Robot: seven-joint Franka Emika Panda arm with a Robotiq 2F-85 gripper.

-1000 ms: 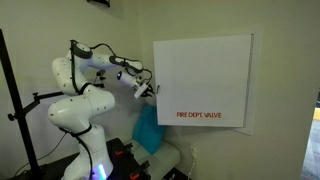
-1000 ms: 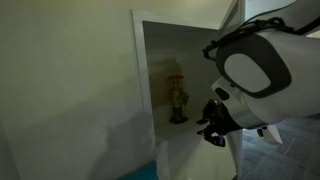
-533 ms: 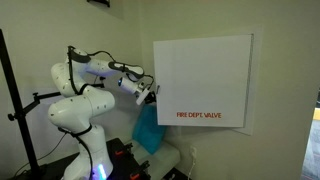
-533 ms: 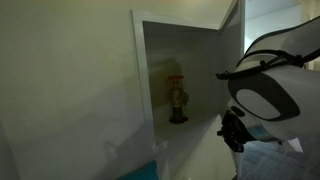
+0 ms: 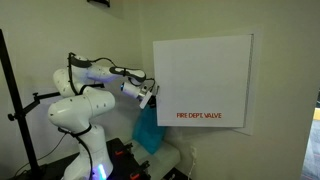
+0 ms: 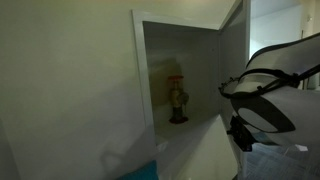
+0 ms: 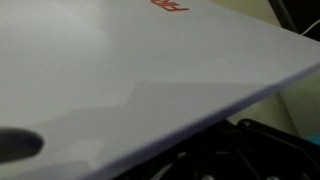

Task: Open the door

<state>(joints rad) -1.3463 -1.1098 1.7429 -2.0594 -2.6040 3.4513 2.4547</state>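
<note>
The door (image 5: 205,75) is a large flat white panel with red "FIRE DEPT VALVE" lettering (image 5: 200,115) near its lower edge. In an exterior view the door (image 6: 232,60) stands swung open and the cabinet inside shows. My gripper (image 5: 149,95) is at the door's left edge, about level with its lower half. Its fingers are shut, but I cannot tell whether they touch the door. In the wrist view the white door (image 7: 120,60) fills most of the picture, with a bit of red lettering (image 7: 170,4) at the top.
A brass-and-red valve (image 6: 177,98) stands inside the open cabinet. My white arm (image 6: 275,95) fills the right foreground. A blue cloth-like object (image 5: 148,130) rests below the gripper. A black stand pole (image 5: 10,90) rises at the far left, and plain white wall (image 6: 60,90) flanks the cabinet.
The arm has pulled back and lowered a little at the door's left edge. In the cabinet-side view it has slid right and down, uncovering more of the open cabinet.
</note>
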